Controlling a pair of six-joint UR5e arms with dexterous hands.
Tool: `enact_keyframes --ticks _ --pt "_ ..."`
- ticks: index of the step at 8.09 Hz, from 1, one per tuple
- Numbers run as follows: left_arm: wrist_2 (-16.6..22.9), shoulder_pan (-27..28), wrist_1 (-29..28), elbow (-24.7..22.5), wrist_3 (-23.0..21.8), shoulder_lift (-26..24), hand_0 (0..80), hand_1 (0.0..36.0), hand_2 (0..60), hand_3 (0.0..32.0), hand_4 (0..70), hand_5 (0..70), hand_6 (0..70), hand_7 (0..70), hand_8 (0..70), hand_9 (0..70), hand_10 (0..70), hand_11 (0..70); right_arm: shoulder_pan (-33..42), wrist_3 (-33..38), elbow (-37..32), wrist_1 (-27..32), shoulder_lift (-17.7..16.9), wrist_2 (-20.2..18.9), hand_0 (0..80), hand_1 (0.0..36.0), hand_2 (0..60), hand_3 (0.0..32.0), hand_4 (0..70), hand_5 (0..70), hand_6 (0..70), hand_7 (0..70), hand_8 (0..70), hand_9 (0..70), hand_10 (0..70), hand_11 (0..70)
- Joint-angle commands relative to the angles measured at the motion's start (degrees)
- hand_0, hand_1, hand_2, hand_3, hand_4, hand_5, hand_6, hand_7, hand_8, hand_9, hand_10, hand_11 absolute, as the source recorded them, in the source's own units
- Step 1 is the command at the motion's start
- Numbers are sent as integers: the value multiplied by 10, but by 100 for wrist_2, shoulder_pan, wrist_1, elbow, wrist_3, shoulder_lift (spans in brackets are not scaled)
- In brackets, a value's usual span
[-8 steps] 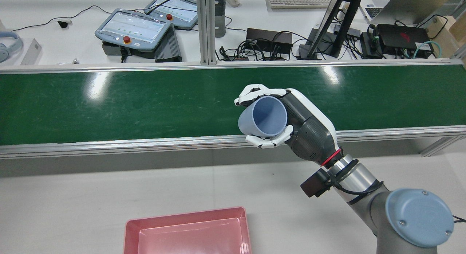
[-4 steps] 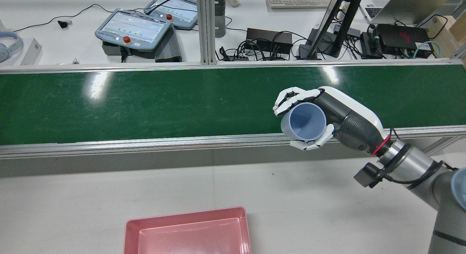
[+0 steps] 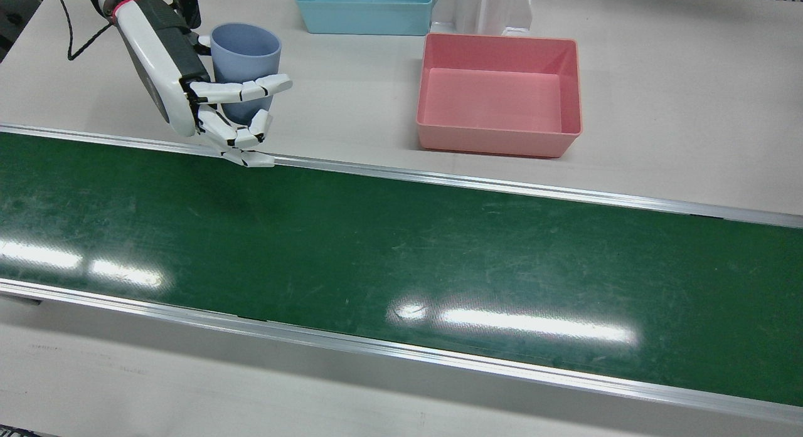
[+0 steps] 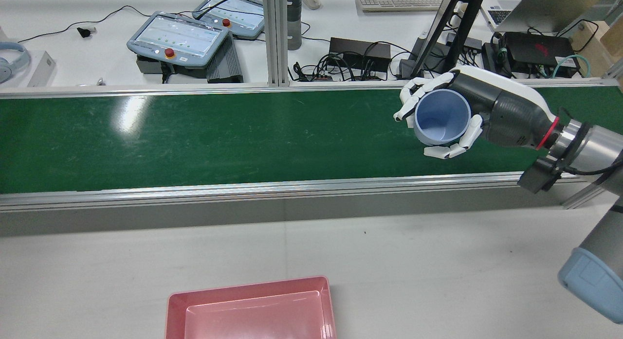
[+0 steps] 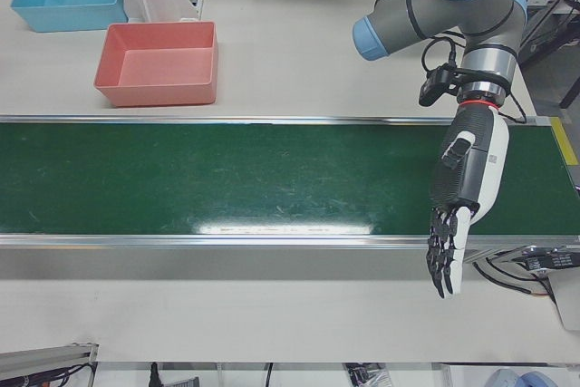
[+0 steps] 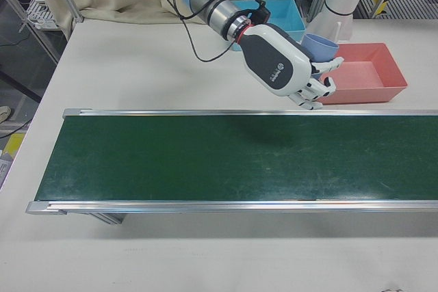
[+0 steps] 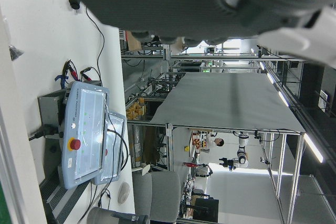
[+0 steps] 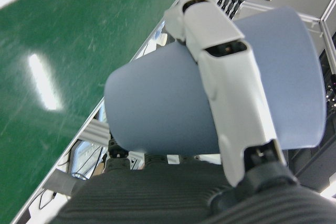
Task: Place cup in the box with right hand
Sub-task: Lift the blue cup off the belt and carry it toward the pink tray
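Note:
My right hand (image 4: 486, 113) is shut on a blue-grey cup (image 4: 440, 117) and holds it in the air, mouth up and slightly tilted. In the front view the cup (image 3: 246, 54) and the right hand (image 3: 213, 98) hang near the belt's robot-side rail, far to the left of the pink box (image 3: 495, 141). The box stands empty on the white table, and its rim shows at the rear view's bottom edge (image 4: 248, 284). The right hand view is filled by the cup (image 8: 157, 108) with a white finger across it. My left hand (image 5: 453, 224) hangs open over the belt's operator-side edge, fingers pointing outward, nearly level.
The green conveyor belt (image 3: 401, 249) crosses the whole station between metal rails. A blue box (image 3: 364, 10) and a white pedestal (image 3: 483, 10) stand behind the pink box. Teach pendants (image 4: 177, 37), cables and a monitor stand lie on the bench beyond the belt.
The right hand has carried the cup to the right and upward in the rear view, from the belt's near rail to over the belt. Its grip stays the same.

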Motion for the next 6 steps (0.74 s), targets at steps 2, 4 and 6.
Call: enact_keyframes --ticks 2,4,6 --pt "0 8 21 -3 0 0 0 0 0 0 0 0 0 0 0 0 0 0 -2047 -480 245 -14 140 983 800 360 600 0 700 164 197 627 346 535 156 262" --pt "0 0 12 -3 0 -9 0 0 0 0 0 0 0 0 0 0 0 0 -3162 -1015 236 -14 149 1808 800 360 600 0 700 164 193 613 333 518 149 253" --pt "0 0 12 -3 0 0 0 0 0 0 0 0 0 0 0 0 0 0 -3896 -1490 210 -14 175 2303 800 360 600 0 700 165 190 601 326 509 145 247"
